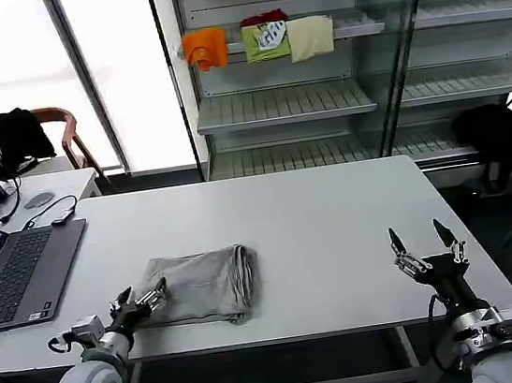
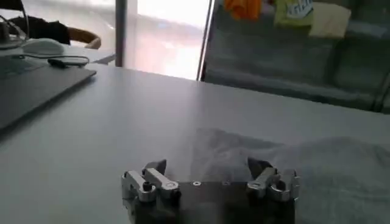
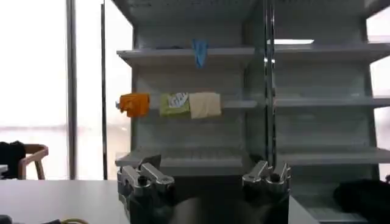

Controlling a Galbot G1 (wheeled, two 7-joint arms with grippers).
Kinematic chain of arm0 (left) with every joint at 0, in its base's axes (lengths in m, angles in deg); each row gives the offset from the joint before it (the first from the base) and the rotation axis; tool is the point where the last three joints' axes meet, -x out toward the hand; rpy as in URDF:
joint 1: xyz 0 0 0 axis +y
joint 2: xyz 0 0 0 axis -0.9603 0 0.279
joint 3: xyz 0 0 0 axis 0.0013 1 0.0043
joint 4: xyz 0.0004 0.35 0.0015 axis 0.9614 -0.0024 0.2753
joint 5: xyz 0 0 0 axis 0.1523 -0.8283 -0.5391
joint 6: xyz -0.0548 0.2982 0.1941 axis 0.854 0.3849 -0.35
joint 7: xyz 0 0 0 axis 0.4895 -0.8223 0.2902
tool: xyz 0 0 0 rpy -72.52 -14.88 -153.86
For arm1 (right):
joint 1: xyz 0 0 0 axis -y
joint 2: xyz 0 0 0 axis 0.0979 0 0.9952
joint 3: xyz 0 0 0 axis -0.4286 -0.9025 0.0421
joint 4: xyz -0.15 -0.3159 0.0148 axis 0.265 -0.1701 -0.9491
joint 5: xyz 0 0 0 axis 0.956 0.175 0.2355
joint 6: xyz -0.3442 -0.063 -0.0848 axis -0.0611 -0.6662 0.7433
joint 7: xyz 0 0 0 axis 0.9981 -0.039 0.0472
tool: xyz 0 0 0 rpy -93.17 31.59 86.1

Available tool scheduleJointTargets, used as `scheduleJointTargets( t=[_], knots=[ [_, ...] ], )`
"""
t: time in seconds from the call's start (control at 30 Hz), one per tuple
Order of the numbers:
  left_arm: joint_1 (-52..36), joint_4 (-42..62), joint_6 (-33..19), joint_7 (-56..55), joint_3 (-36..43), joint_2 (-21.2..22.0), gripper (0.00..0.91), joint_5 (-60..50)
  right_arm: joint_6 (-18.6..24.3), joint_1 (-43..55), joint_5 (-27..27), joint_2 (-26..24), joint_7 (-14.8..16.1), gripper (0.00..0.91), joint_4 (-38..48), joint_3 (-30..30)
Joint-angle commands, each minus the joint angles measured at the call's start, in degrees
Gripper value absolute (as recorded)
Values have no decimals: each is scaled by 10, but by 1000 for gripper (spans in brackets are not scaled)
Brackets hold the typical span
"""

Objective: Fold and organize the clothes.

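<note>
**A:** Start with the biggest thing. What lies under the fingers?

**B:** The white table (image 1: 318,230). Both grippers sit along its near edge, well apart, one toward each end. Beyond the fingertips of both stands the metal shelf unit (image 1: 356,93), with the orange garment (image 1: 206,47), the green garment (image 1: 266,41) and the cream garment (image 1: 310,37) side by side on one shelf.

**A:** And the laptop?

**B:** The laptop (image 1: 16,270) lies open on the table, outward of the left gripper's fingers, near them but not touching.

**A:** Where is the shirt?

**B:** The grey shirt (image 1: 202,285) lies folded into a rough rectangle on the table, directly ahead of the left gripper (image 1: 147,296), with its near end right at the fingertips. From the left wrist camera the cloth (image 2: 317,170) spreads in front of one finger (image 2: 261,165) and past it, while the other finger points over bare tabletop.

**A:** Are those fingers gripping it?

**B:** No. They stand spread wide, with nothing pinched between them; whether a tip brushes the cloth I cannot tell.

**A:** And the right side?

**B:** The right gripper (image 1: 427,243) is held above the table's near right part, fingers pointing forward and parted wide, empty. The shirt is well off to their inner side.
</note>
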Motion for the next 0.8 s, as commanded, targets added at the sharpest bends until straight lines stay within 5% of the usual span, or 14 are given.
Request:
scheduleJointTargets(
  t=[0.03, 0.27, 0.33, 0.37, 0.43, 0.8],
  knots=[
    [6, 8, -4, 5, -6, 5, 907, 19, 1, 0, 0, 0, 0, 907, 0, -1],
    [10, 10, -8, 18, 1, 6, 907, 21, 2, -2, 0, 1, 0, 907, 1, 0],
    [10, 8, -10, 19, 5, 9, 574, 15, 2, -1, 0, 1, 0, 907, 1, 0],
    [9, 8, -10, 20, 5, 10, 262, 14, 2, -1, 0, 1, 0, 907, 1, 0],
    [8, 7, -13, 21, 11, 12, 40, 10, 2, -2, 0, 2, 0, 907, 1, 0],
    [0, 4, -19, 21, 23, 8, 0, -7, 2, -1, 1, 3, 0, 907, 0, 0]
  ],
)
